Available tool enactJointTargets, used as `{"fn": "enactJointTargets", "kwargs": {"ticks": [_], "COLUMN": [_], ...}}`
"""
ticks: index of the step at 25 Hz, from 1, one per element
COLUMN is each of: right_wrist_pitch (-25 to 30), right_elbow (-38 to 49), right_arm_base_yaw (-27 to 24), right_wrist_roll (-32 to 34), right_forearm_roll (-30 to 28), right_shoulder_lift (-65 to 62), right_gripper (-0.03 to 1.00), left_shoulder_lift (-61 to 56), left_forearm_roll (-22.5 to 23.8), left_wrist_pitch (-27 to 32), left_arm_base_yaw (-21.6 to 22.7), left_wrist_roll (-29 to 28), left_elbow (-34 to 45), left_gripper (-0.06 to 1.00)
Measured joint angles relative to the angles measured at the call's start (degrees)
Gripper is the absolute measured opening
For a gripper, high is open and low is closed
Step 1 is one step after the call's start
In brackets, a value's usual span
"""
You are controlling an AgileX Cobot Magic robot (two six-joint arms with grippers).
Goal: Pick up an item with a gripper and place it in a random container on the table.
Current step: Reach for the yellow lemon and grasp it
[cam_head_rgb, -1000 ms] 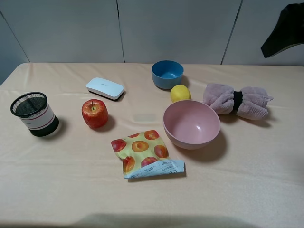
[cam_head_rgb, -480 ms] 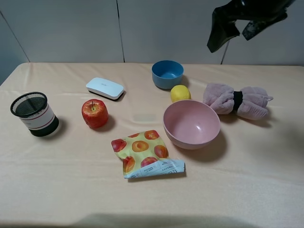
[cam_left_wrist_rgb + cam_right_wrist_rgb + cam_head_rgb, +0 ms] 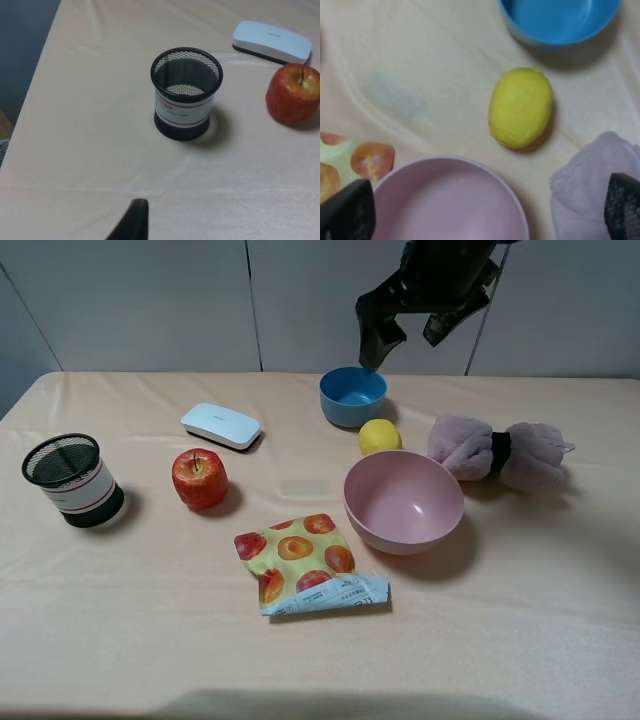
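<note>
A robot test lab, by the look: a worktop (image 3: 560,640) draped in plain peach cloth stands against bare grey wall panels (image 3: 150,300), a black robot arm (image 3: 432,280) hangs over its far side, and unrelated props lie spread out: mesh cup (image 3: 70,480), apple (image 3: 199,479), snack bag (image 3: 305,562), pink bowl (image 3: 400,540), blue bowl (image 3: 352,412), rolled towel (image 3: 460,448)

Lemon (image 3: 380,436) hemmed: blue bowl (image 3: 352,395) behind, pink bowl (image 3: 403,502) front, towel (image 3: 497,452) beside. Bare table (image 3: 300,440) toward apple (image 3: 199,479). Gaps look tight, hard to judge.
</note>
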Motion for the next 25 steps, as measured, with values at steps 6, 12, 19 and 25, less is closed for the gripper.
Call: {"fn": "enactJointTargets", "kwargs": {"ticks": [6,12,19,25], "right_wrist_pitch": [-0.12,-3.03,-4.8,-6.53], "right_elbow": [-1.82,-1.93,-1.99,-1.99], "right_arm_base_yaw": [0.06,-0.01,-2.43,-3.26], "right_wrist_roll": [2.59,3.85,3.62,2.23], "right_forearm_roll": [0.41,-0.05,1.21,1.71], "right_shoulder_lift": [5.13,8.56,12.61,15.82], "right_gripper": [0.69,0.69,0.69,0.69], "left_shoulder_lift": [0.0,0.0,0.0,0.0], "left_forearm_roll": [0.0,0.0,0.0,0.0], "left_wrist_pitch": [0.0,0.0,0.0,0.0], "left_arm_base_yaw": [0.0,0.0,0.0,0.0], "left_wrist_roll": [0.0,0.0,0.0,0.0], "left_elbow": [0.0,0.0,0.0,0.0], "left_gripper": [1.0,1.0,1.0,1.0]}}
